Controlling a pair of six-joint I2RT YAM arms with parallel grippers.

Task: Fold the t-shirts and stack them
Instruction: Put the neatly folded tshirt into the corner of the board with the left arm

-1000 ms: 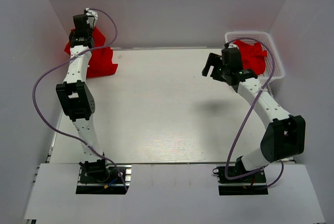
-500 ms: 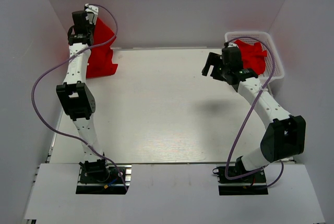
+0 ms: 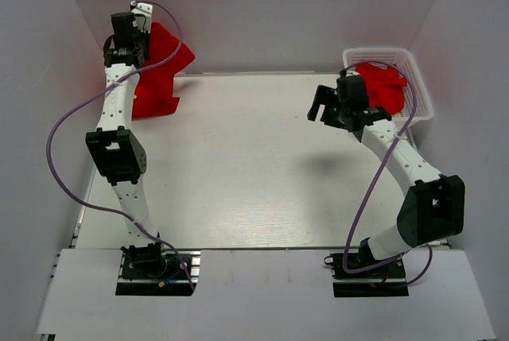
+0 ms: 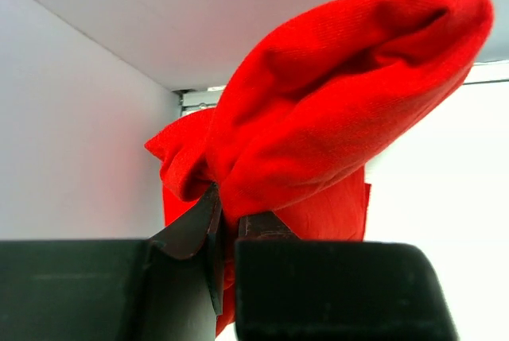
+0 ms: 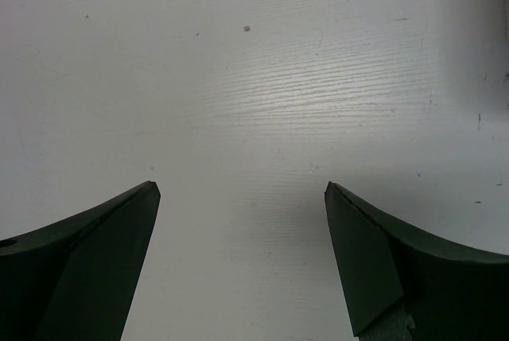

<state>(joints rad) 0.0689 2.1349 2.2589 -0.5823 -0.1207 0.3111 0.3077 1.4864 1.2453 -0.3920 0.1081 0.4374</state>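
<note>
A plain red t-shirt point(image 4: 334, 94) hangs bunched and creased at the far-left corner of the counter point(image 3: 254, 166), its lower part draping down to the surface by the wall. The left hand point(image 4: 227, 222) is pinched tight on a gathered fold of it, with cloth bulging above the fingers. More red t-shirts point(image 3: 386, 83) lie crumpled in a white basket point(image 3: 421, 87) at the far right. The right hand point(image 5: 241, 187) hovers just beside the basket, spread wide above bare counter, holding nothing.
</note>
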